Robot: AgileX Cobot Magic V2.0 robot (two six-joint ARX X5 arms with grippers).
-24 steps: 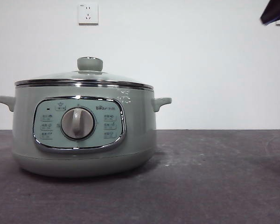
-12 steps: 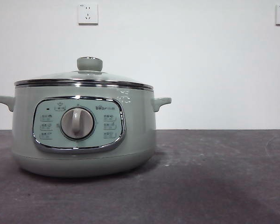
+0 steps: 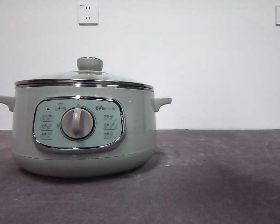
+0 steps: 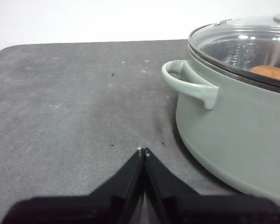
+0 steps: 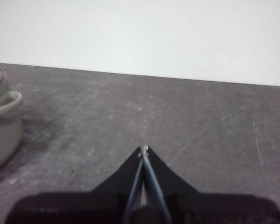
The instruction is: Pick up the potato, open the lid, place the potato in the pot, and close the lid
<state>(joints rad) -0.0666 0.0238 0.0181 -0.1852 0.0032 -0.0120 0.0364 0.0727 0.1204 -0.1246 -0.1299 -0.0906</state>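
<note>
The sage-green pot point(image 3: 84, 135) stands on the dark table at the left of the front view, with the glass lid point(image 3: 84, 79) and its green knob point(image 3: 89, 63) seated on it. In the left wrist view the potato point(image 4: 270, 72) shows orange-brown through the lid point(image 4: 242, 42), inside the pot point(image 4: 233, 126). My left gripper point(image 4: 143, 151) is shut and empty, low over the table beside the pot's handle point(image 4: 189, 84). My right gripper point(image 5: 143, 149) is shut and empty, apart from the pot point(image 5: 2, 126), whose handle edge shows at the side.
The dark grey table mat point(image 3: 214, 177) stretches out to the right of the pot. Two wall sockets point(image 3: 87, 13) hang on the white wall behind. The mat's far edge shows in the left wrist view point(image 4: 84, 44).
A dark arm tip at the front view's top right corner one second ago has gone out of view. The pot and lid have not moved.
</note>
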